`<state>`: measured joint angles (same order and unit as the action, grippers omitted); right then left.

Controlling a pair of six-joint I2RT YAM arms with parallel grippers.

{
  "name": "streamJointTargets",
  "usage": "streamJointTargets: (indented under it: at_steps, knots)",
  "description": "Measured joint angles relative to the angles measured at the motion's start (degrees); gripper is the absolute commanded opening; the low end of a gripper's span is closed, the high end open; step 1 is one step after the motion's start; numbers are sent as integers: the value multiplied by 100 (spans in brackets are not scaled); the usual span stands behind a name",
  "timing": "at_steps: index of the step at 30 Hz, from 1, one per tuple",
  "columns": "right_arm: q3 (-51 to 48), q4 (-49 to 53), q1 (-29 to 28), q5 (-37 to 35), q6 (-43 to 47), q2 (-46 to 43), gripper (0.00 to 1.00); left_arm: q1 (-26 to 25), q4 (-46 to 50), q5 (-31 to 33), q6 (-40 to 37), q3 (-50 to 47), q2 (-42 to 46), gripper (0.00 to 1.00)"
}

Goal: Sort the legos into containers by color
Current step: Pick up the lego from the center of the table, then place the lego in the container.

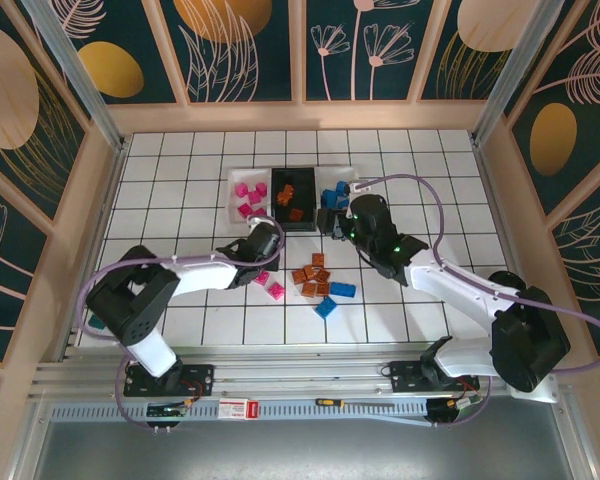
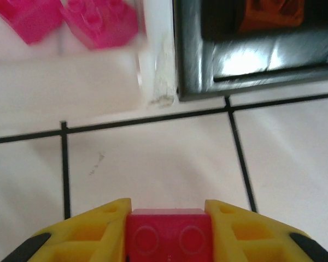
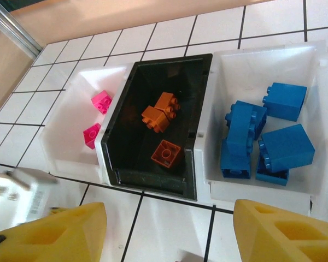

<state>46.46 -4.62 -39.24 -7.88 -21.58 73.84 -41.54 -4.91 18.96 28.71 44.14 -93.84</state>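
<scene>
My left gripper (image 2: 168, 210) is shut on a magenta pink lego (image 2: 168, 236), its yellow fingers (image 2: 93, 229) pressed against both sides, just above the tiles in front of the containers. In the top view that gripper (image 1: 264, 242) sits near the left white bin (image 1: 236, 190), which holds pink legos (image 1: 246, 192). The black bin (image 3: 126, 164) holds three orange legos (image 3: 159, 113). The right white bin (image 3: 317, 60) holds several blue legos (image 3: 287, 147). My right gripper (image 3: 169, 234) hangs open and empty in front of the bins. Loose pink (image 1: 276, 291), orange (image 1: 312, 278) and blue (image 1: 326, 307) legos lie mid-table.
The three bins stand side by side, touching, at the back middle of the tiled floor (image 1: 180, 180). Wooden walls (image 1: 100, 200) close in the table on three sides. The right arm's cable (image 1: 420, 185) loops over the tiles right of the bins.
</scene>
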Motion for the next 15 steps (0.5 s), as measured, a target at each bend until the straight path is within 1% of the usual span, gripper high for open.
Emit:
streamJointTargets:
  at_steps: [4,7,11,15]
  knots:
    - [-127,0,0,2,-24,-4,63,160,2,-9,11,48,649,29]
    - [-190,4,0,2,-44,-4,63,538,2,-4,22,240,826,29]
    - [-245,7,-2,2,-90,-11,63,1043,11,13,20,697,575,28]
    - [-352,11,0,4,-131,-87,63,1241,79,74,-2,1414,-131,29]
